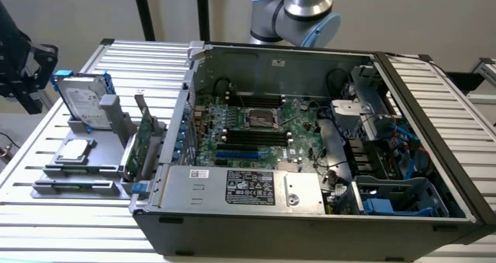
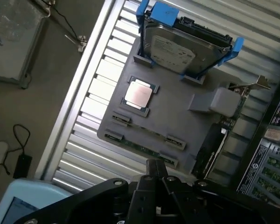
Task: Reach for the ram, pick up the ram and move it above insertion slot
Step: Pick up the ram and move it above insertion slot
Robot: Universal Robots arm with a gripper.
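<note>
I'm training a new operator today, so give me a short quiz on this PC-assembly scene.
1. True or false: the ram already sits in an insertion slot.
2. What lies flat on the grey tray near the hard drive? A) processor chip B) fan C) screwdriver
3. Fill in: the short slot beside the long black sockets is coloured ____.
Key: 1 false; 2 A; 3 blue.

the ribbed metal table (image 1: pixel 78 228) bears an open computer case (image 1: pixel 271 233) and (beside it) a grey tray (image 1: pixel 108 154).
</note>
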